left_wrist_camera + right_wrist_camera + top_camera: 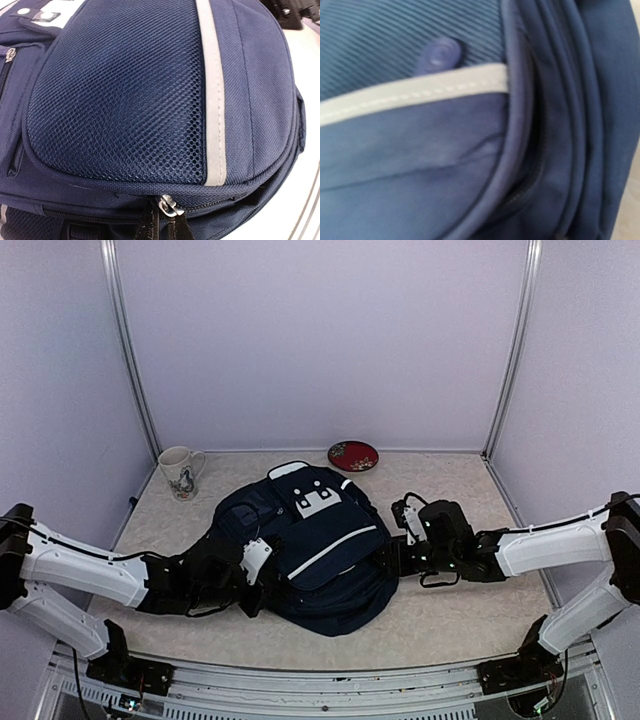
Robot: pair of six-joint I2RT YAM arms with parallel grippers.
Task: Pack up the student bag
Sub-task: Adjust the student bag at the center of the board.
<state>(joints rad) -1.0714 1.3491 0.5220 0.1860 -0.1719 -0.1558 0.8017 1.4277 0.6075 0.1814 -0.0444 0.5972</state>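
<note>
- student bag (325,575) lies flat mid-table (470,610), front up, both arms pressed against its sides
- open mat along the near edge and the far corners; mug (180,472) upper left, red dish (353,455) at the back wall
- long axis runs top-to-bottom of frame, white patch end toward the back wall
- left gripper (161,227) pinched tight, right at the zipper pull (169,205)
- right gripper (392,558) on the bag's right edge, can't tell its jaws
</note>
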